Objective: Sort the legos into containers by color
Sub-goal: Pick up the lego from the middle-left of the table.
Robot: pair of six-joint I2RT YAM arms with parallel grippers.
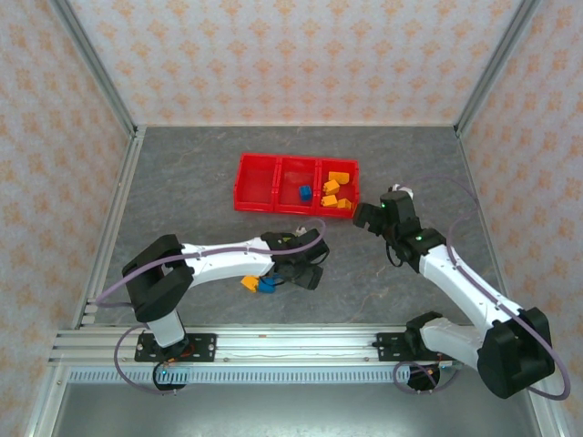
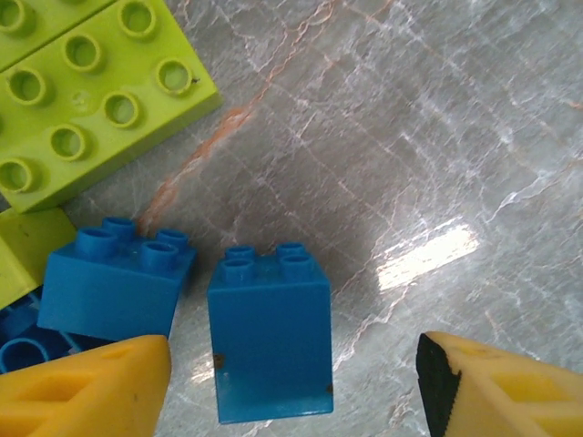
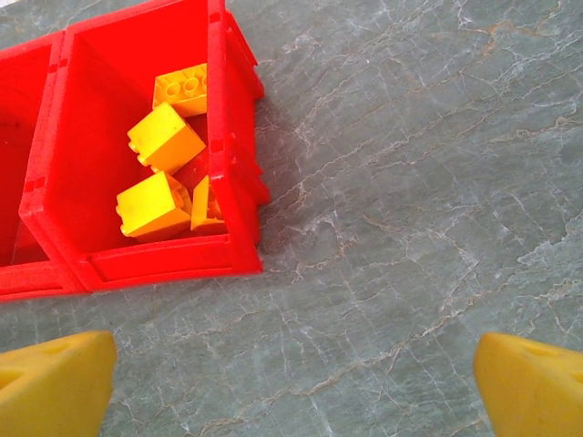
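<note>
A tall blue lego [image 2: 271, 341] lies on its side on the table between the fingers of my left gripper [image 2: 291, 382], close to the left pad and well apart from the right one. The jaws are open. Beside it lie a second blue lego [image 2: 114, 282] and a lime green plate [image 2: 96, 96]. From above, my left gripper [image 1: 301, 269] hovers over a loose orange [image 1: 248, 285] and blue [image 1: 267, 286] pile. The red tray [image 1: 246, 187] holds one blue lego [image 1: 304, 193] in its middle container and several orange-yellow ones [image 1: 335, 191] in its right one. My right gripper [image 1: 369, 217] is open over bare table.
In the right wrist view the tray's right container wall [image 3: 232, 155] and its orange-yellow legos [image 3: 164, 137] sit up-left of my right gripper [image 3: 296, 382]. Patterned walls and metal rails enclose the grey marbled table [image 1: 182, 182].
</note>
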